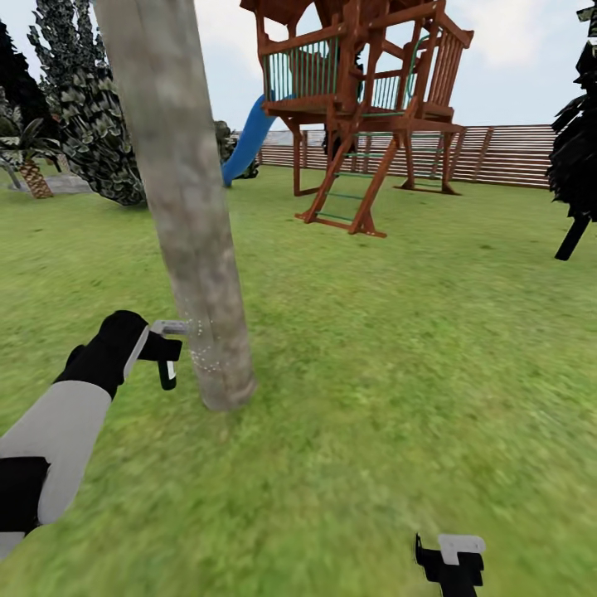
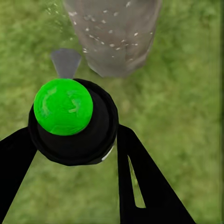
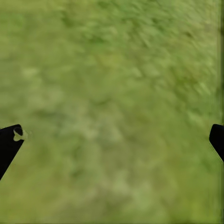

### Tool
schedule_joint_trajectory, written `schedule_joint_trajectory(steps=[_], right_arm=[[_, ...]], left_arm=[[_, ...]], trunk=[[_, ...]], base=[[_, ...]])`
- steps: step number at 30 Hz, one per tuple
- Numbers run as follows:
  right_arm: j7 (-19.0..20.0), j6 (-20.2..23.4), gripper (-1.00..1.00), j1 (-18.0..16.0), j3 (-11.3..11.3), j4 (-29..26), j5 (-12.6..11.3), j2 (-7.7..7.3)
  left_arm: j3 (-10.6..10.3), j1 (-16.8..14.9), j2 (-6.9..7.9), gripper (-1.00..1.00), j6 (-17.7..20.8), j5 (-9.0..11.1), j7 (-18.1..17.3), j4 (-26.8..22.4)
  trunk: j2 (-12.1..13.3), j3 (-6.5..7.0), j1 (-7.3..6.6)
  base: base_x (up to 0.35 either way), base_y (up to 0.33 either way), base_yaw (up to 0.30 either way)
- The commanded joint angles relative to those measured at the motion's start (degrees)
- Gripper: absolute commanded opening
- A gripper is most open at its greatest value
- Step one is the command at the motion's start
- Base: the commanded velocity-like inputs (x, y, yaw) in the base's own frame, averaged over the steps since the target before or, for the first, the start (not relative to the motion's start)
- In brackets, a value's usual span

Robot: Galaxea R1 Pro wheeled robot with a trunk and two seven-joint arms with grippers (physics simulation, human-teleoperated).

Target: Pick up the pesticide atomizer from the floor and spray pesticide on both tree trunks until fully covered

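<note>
A: Left gripper (image 2: 74, 140) first: black fingers (image 2: 144, 182) pinching the pesticide atomizer (image 2: 72, 122), a round black body with a glossy green cap and a grey funnel nozzle. Nozzle aimed straight at the base of the mottled pale beige-grey tree trunk (image 2: 114, 37).

B: Spray going?

A: Looks so. White droplets (image 2: 100, 39) speckled over the low trunk in the left wrist view; in the head view, a dotted ring of them near the foot of the trunk (image 1: 186, 207), just beside the nozzle. Left gripper (image 1: 162, 348) at about 8 o'clock of the picture, trunk leaning up toward 11.

B: Right side?

A: Right gripper (image 1: 452, 564) low at 5 o'clock, hanging over bare green lawn (image 1: 398, 348). Black fingers (image 3: 9, 144) spread wide at the two edges of the right wrist view, holding nothing, blurred grass between.

B: Progress, then?

A: Pick-up done, judging by the grip. Spraying apparently just begun on this trunk: droplets low down only, upper stretch bare. Likely left: working the nozzle higher and round the trunk, then the whole second tree. Which one that is, impossible to tell from here.

B: Farther out?

A: Brown wooden play tower (image 1: 365, 99) with a blue slide (image 1: 249, 141) at 12 to 1 o'clock, brown slatted fence (image 1: 497, 153) behind, dark conifer (image 1: 576, 141) at 3 o'clock.
</note>
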Motion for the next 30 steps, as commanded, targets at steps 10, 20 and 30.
schedule_joint_trajectory(steps=[10, 20, 30], right_arm=[[-0.3, -0.1, 1.0, 0.0, -0.3, 0.1, 0.7, 0.02], [-0.2, -0.1, 1.0, -0.1, -0.3, 0.0, 0.6, 0.03], [-0.2, -0.1, 1.0, 0.0, -0.3, 0.1, 0.7, 0.09]], left_arm=[[-0.1, 0.0, 0.28, -1.0, 0.3, -0.6, -0.5, -0.1], [-0.1, 0.0, 0.34, -1.0, 0.3, -0.8, -0.5, -0.1], [-0.2, 0.2, 0.0, -1.0, 0.3, -0.8, -0.2, 0.0]], trunk=[[0.0, -0.05, -0.01], [0.0, -0.05, -0.01], [0.0, -0.05, -0.01]], base=[[0.0, -0.275, 0.0], [0.0, -0.275, 0.001], [0.004, -0.275, 0.248]])
